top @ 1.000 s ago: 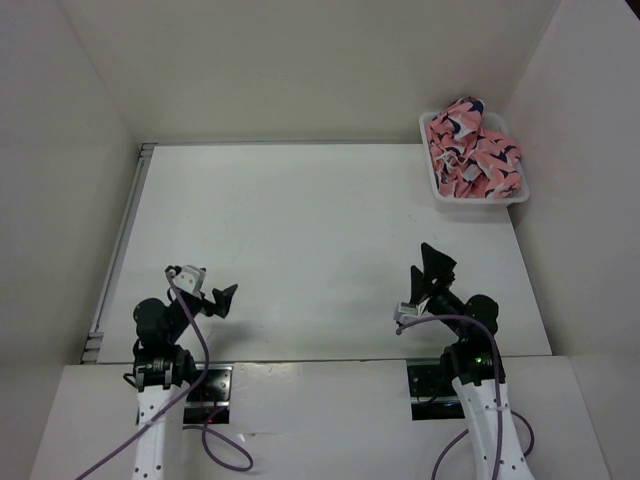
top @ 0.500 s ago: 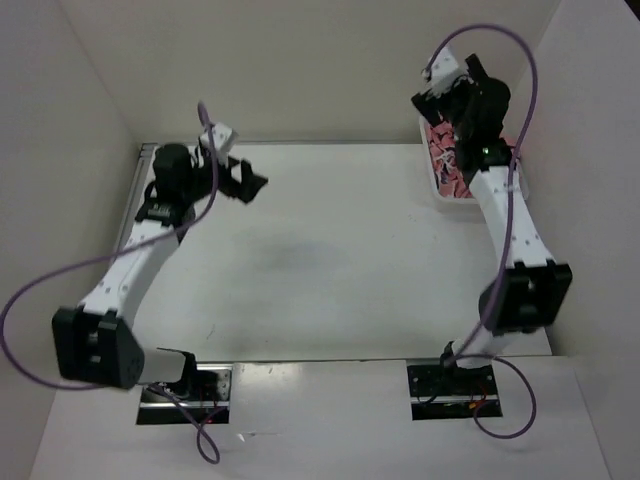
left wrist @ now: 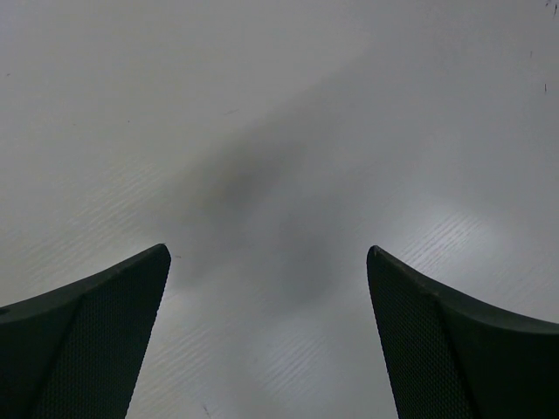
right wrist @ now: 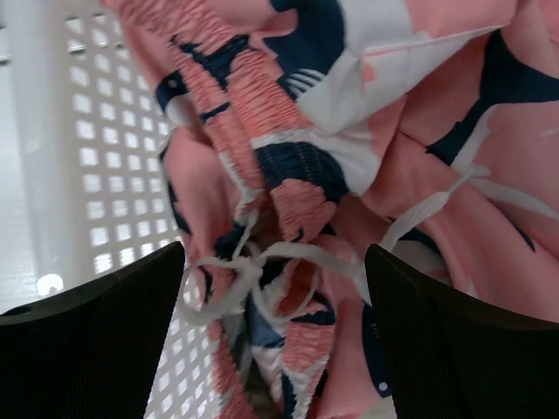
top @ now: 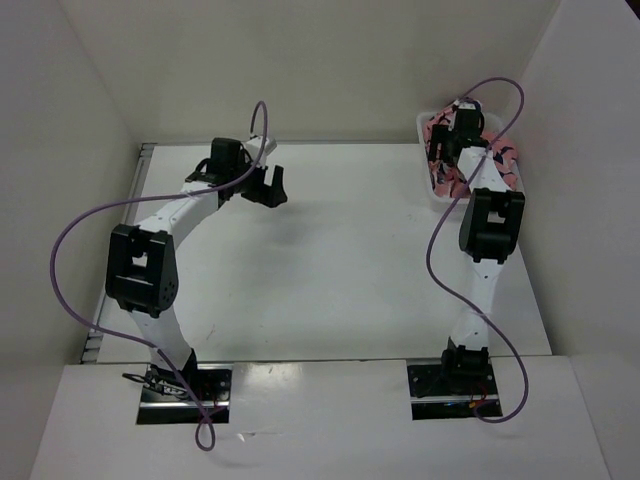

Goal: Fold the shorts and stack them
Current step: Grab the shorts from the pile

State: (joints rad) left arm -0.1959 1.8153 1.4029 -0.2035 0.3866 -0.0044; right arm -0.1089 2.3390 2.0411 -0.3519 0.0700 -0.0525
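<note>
The shorts [top: 502, 160], coral-pink with navy-and-white shapes, lie crumpled in the white mesh basket [top: 443, 199] at the back right. My right gripper [top: 447, 150] reaches down into the basket. In the right wrist view its jaws stand wide apart on either side of the gathered waistband and white drawstring [right wrist: 288, 255] of the shorts [right wrist: 349, 131]; the right gripper [right wrist: 275, 250] is open, with cloth between the fingers but not pinched. My left gripper [top: 268, 188] hangs open over bare table at the back left, nothing between its fingers [left wrist: 105, 332].
The basket's mesh wall [right wrist: 96, 131] is close on the left of the right fingers. White side walls box in the table [top: 330, 260]. A metal rail [top: 118, 250] runs along its left edge.
Both arms have unfolded from the near edge and stretched to the back. The right one went into the basket over the shorts; the left one swung to the back left.
</note>
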